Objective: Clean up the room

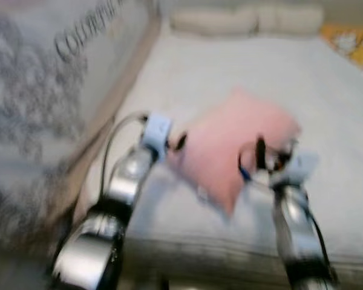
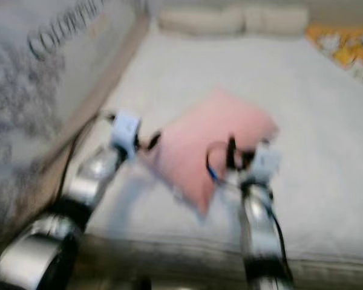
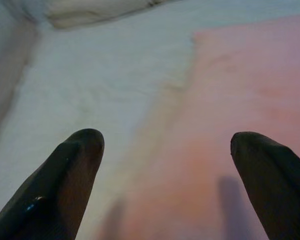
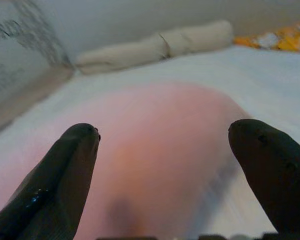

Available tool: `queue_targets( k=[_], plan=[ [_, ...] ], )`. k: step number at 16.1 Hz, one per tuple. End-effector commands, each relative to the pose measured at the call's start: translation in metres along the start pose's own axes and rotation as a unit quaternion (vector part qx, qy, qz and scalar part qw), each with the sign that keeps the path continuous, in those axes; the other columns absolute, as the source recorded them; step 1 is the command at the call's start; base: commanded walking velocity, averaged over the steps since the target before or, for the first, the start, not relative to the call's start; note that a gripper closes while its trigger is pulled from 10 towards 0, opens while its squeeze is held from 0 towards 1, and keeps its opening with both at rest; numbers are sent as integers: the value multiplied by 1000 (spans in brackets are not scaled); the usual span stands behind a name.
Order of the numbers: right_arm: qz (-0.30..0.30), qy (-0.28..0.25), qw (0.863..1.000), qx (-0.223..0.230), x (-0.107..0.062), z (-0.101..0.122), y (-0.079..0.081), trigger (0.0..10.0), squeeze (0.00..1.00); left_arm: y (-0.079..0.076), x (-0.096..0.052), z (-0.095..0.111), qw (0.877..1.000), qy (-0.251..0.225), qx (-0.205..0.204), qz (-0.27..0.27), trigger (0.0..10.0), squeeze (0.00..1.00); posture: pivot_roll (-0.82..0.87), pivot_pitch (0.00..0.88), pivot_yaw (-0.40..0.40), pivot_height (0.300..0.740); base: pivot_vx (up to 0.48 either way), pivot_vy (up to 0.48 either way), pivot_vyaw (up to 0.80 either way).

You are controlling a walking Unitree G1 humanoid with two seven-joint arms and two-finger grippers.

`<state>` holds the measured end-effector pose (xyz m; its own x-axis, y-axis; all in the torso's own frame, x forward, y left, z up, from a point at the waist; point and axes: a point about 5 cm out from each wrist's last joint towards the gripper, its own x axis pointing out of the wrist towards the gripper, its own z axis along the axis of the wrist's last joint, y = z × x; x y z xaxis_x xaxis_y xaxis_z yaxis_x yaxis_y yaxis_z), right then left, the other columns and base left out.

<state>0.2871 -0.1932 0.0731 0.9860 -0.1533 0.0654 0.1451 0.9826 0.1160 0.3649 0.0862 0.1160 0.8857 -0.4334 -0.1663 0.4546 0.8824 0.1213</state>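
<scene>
Both silver arms reach up from the bottom edge of the left eye view toward a pink pillow (image 1: 233,148) lying on a pale bed (image 1: 242,72). The left pincer (image 1: 180,142) sits at the pillow's left edge and the right pincer (image 1: 261,152) at its near right side, one on each flank, which I judge to be the stance for a two-armed lift of something soft and wide. The picture is blurred, so contact cannot be told here. Two cream pillows (image 1: 248,19) lie in a row at the far end of the bed, a likely place for the pink one. A yellow patterned cloth (image 1: 354,43) shows at the far right corner, and a grey lettered fabric (image 1: 42,72) runs along the left.

The right eye view gives the same layout, with the pink pillow between the two arms.

Looking along the left wrist, the two black fingers (image 3: 65,185) stand wide apart with nothing between them. The pillow's edge lies just beyond, partly under the gap, so the pincer is lined up on the border where the cloth can be pinched.

Along the right wrist, its fingers (image 4: 60,180) are likewise spread wide and hold nothing. The pillow's rounded bulk swells ahead of them, and the cream pillows lie beyond.
</scene>
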Motion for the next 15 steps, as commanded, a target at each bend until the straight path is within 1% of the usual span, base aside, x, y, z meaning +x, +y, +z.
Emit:
queue_targets(
  k=[1,2,3,4,5,6,7,9,11,12,13,15],
  plan=[
    [-4,-4,1000,-4,-3,2,-1,10000,173,-5,9,11,999,9,-35,-26,10000,0,-84,0,55,736,0,0,0],
    [-9,-6,1000,-4,-5,4,-2,10000,169,-8,13,19,998,4,-54,-33,10000,0,-91,0,57,736,0,0,0],
    [-27,-23,999,-3,-13,11,-8,10000,169,-14,23,36,995,2,-90,-51,10000,0,-125,0,71,736,0,0,0],
    [-32,-28,999,-10,-23,13,-12,10000,169,-19,26,42,994,4,-88,-61,10000,0,-149,0,82,736,0,0,0],
    [-33,-25,999,-15,-31,12,-14,10000,173,-22,28,43,994,7,-84,-67,10000,0,-166,0,90,736,0,0,0],
    [-45,1,999,-24,-51,2,-23,10000,169,-35,32,39,994,29,-63,-81,10000,0,-197,0,104,736,0,0,0],
    [-49,6,999,-23,-54,0,-23,10000,173,-37,33,38,994,34,-60,-83,10000,0,-205,1,108,736,0,0,0],
    [-45,10,999,-20,-65,1,-17,10000,173,-49,35,35,997,35,-5,-75,10000,0,-251,38,129,736,0,0,0],
    [-28,10,999,-23,-74,6,-8,10000,173,-52,33,25,997,44,47,-47,10000,0,-289,68,141,736,0,0,0],
    [-16,11,1000,-23,-77,9,-5,10000,173,-51,32,19,997,51,37,-33,10000,0,-301,77,142,736,0,0,0],
    [-2,8,1000,-26,-79,13,-2,10000,169,-47,32,20,998,47,28,-18,10000,0,-304,84,143,736,0,0,0],
    [7,9,999,-30,-81,13,1,10000,169,-44,33,24,999,38,34,-10,10000,0,-299,84,140,736,0,0,0]
  ],
)
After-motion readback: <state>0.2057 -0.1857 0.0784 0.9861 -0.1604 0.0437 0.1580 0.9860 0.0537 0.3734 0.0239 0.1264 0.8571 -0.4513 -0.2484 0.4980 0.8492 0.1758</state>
